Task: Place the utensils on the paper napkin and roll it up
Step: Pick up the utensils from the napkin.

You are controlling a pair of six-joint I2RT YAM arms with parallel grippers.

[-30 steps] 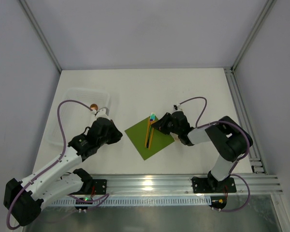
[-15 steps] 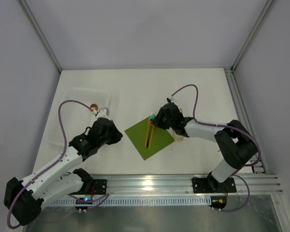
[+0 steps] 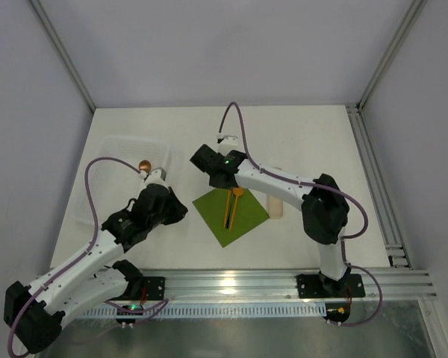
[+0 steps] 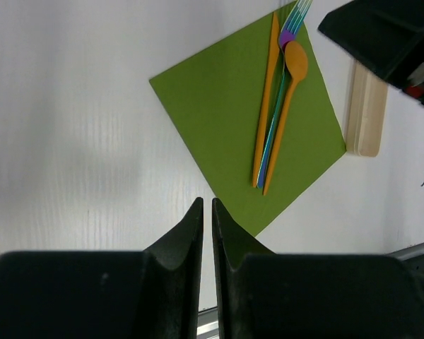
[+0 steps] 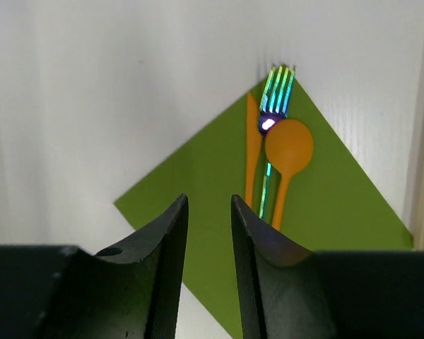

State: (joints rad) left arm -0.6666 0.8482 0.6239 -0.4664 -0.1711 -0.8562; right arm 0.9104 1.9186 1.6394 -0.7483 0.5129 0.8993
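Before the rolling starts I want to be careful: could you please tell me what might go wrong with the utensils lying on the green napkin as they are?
The fork overhangs the napkin corner with its tines, so they may poke out of the roll. The spoon, knife and fork lie loose and partly overlapping, so lifting an edge could slide them off. The wooden block sits close beside another corner and might snag the paper.

Bare table (image 3: 313,142) lies open along the far side and at the right, and around the near corner of the paper napkin (image 3: 218,224). The right arm (image 3: 272,179) stretches over the napkin's far corner. A wooden block (image 3: 274,206) lies just beside its right corner. The left gripper (image 3: 185,212) crowds its left corner, with the clear tray (image 3: 97,198) farther left.
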